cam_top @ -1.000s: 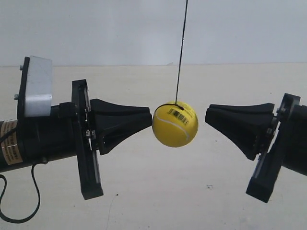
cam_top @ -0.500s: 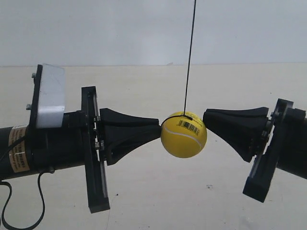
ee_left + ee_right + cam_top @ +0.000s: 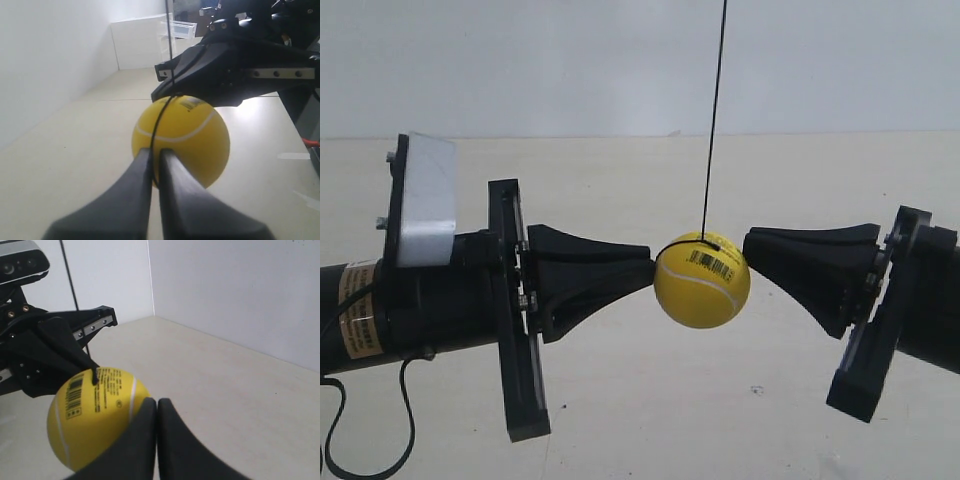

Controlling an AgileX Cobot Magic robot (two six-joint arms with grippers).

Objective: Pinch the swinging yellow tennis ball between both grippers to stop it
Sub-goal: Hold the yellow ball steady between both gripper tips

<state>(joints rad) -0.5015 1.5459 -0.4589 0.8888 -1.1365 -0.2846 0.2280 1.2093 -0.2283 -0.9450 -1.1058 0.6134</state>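
Note:
The yellow tennis ball (image 3: 702, 281) hangs on a thin black string (image 3: 713, 120) between my two grippers. My left gripper (image 3: 650, 268), on the arm at the exterior view's left that carries the grey-white block (image 3: 424, 200), is shut, and its tip touches one side of the ball. My right gripper (image 3: 748, 250) is also shut, and its tip meets the opposite side. In the left wrist view the ball (image 3: 185, 140) sits right at my shut left gripper (image 3: 156, 152), with the string running across it. The right wrist view shows the barcoded ball (image 3: 95, 415) against my right gripper (image 3: 157, 401).
A pale beige table (image 3: 640, 400) lies below the ball, with a white wall (image 3: 520, 60) behind. A black cable (image 3: 335, 430) loops under the arm at the exterior view's left. White panels (image 3: 140, 40) stand at the table's far corner.
Over the last second the ball swung toward the right gripper while the left gripper followed until both tips met it. In the last half second almost nothing has moved.

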